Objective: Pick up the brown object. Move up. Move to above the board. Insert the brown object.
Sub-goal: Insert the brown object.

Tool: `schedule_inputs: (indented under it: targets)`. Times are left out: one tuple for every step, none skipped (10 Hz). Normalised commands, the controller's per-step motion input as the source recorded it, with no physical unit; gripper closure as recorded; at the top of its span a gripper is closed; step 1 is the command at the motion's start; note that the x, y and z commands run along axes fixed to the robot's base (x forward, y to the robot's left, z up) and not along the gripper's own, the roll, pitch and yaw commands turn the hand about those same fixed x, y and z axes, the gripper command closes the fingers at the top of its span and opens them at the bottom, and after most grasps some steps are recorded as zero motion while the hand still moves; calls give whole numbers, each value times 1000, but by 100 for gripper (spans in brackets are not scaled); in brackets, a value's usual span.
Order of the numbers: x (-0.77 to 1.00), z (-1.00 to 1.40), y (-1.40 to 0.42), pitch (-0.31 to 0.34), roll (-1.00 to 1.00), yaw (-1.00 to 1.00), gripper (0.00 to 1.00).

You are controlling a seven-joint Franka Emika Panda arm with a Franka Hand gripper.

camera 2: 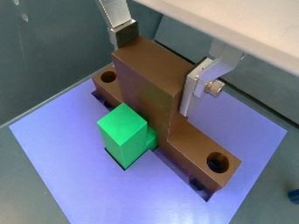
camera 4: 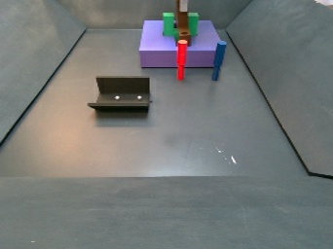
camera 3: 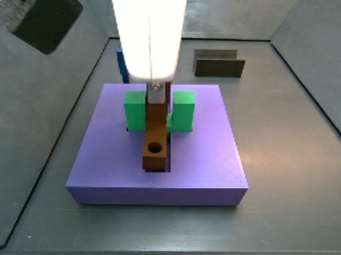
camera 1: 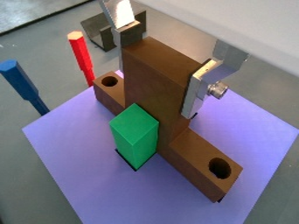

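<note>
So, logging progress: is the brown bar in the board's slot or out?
Out: the long brown bar is held just above the lavender slab, gripper fingers flanking it.

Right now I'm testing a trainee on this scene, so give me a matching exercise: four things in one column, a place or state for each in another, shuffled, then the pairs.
1. brown object
2. green block
3. red peg
4. fixture

A. standing upright beside the board
B. out on the floor, far from the board
C. between the gripper jaws, held just above the board's slot
D. on the board, against the brown object

Pairs: 1-C, 2-D, 3-A, 4-B
</note>
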Motion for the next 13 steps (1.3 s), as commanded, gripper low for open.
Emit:
schedule_inputs:
  targets:
    - [157, -129, -80, 11, 14, 183, 100]
    - [229, -151, -114, 0, 0, 177, 100]
    - [274, -163, -129, 0, 0, 146, 100]
    - [326, -177, -89, 0, 0, 80, 100]
    - [234, -320, 0, 0, 17, 0, 100]
    - [177, -306, 83, 0, 0, -94, 100]
    - [109, -240, 134, 0, -10, -189, 100]
    - [0, -180, 166, 0, -50, -240, 100]
    - [-80, -17, 140, -41, -113, -154, 100]
    - [-109, 0, 37, -164, -170, -131, 100]
    - [-231, 0, 0, -223, -189, -46, 100]
    - [-280, 0, 0, -100, -226, -20, 100]
    - [-323, 0, -6, -227, -257, 0, 100]
